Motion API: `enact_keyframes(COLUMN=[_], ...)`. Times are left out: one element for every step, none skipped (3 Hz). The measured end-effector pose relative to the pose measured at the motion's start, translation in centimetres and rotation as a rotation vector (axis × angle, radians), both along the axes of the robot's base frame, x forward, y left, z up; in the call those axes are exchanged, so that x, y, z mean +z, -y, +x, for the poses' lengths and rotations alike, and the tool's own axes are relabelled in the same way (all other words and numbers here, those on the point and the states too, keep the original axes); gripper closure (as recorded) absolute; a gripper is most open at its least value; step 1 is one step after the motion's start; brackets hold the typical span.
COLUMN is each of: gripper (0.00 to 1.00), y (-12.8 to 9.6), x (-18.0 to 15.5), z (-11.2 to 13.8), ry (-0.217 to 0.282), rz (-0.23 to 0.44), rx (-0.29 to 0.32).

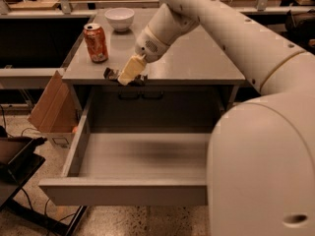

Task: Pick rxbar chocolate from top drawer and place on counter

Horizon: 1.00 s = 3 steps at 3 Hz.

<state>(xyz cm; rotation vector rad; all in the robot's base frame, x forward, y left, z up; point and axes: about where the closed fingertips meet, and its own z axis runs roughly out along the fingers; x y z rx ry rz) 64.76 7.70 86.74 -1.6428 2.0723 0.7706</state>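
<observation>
My gripper [128, 75] is over the front edge of the counter [197, 58], above the open top drawer [138, 154]. It is shut on the rxbar chocolate [112, 74], a dark shiny bar whose ends stick out left and right of the pale fingers [131, 69]. The bar is a little above the counter's front lip. The drawer is pulled out and its grey floor is bare. My white arm reaches in from the upper right and fills the right side of the view.
An orange-red soda can [96, 43] stands on the counter's left, near the gripper. A white bowl [119, 18] sits at the back left. A cardboard box [51, 107] leans beside the cabinet's left. A dark chair [17, 159] is at the lower left.
</observation>
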Motion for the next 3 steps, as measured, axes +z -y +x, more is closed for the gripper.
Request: enact_keyframes(gripper=[1.0,1.0,1.0], y=[1.3,4.7,8.0], x=[4.4,10.0,11.6], z=[2.4,8.6,13.3], ry=[0.023,0.221,0.374], rz=[-0.016,-0.068,-0.14], rx=[-0.058,-0.249,-0.409])
